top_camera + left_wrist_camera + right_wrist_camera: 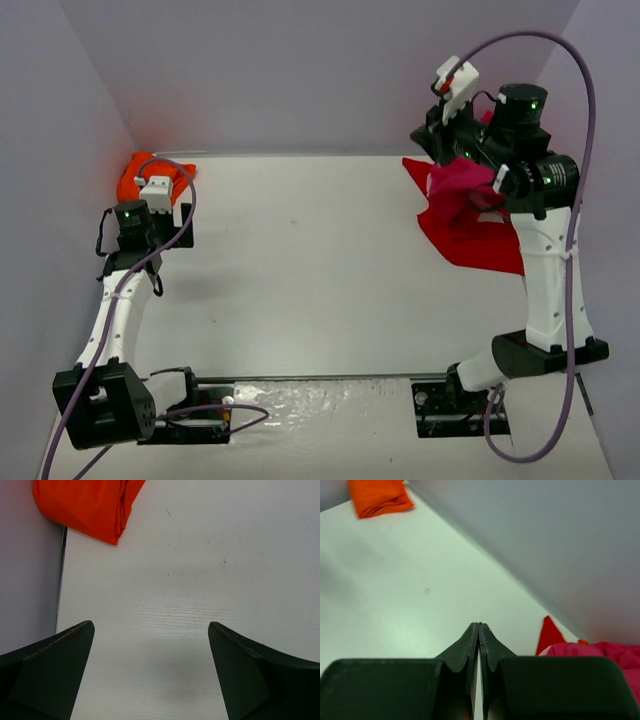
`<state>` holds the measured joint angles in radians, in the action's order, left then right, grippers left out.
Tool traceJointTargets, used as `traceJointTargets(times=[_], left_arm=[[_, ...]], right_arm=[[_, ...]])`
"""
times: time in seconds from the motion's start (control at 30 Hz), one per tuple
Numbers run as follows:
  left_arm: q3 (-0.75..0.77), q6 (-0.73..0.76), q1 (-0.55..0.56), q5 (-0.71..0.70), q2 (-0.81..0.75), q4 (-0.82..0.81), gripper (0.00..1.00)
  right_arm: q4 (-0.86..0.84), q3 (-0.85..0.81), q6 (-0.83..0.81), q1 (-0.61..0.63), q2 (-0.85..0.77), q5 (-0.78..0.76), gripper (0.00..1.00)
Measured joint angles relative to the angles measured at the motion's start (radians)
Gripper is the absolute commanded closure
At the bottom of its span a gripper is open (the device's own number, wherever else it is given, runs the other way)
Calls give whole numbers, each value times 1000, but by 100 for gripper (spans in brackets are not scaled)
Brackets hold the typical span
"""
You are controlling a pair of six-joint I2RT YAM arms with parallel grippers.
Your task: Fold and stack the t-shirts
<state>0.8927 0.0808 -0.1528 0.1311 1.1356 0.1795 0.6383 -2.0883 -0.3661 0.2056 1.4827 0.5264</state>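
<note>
White table (300, 260): left fingers (50, 675) apart near orange shirt (85, 505), right fingers (465, 650) pressed together

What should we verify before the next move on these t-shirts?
1. Left hand open, empty: ok.
2. Folded orange fabric t-shirt in far left corner, apart from that hand: ok.
3. Right hand gripping cloth: not ok, shut on nothing visible.
4. Crumpled magenta fabric t-shirt clear of right arm: cannot tell.
5. Red fabric t-shirt flat: not ok, rumpled.
</note>
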Motion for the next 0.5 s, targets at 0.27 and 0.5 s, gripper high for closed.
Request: traceJointTargets(times=[0.27,0.5], left_arm=[[0,2,0,0,6,-2,3],[0,3,0,0,17,-4,3]], right_arm=[[131,293,-131,-14,-189,142,4],[79,444,-151,-14,-51,-125,12]])
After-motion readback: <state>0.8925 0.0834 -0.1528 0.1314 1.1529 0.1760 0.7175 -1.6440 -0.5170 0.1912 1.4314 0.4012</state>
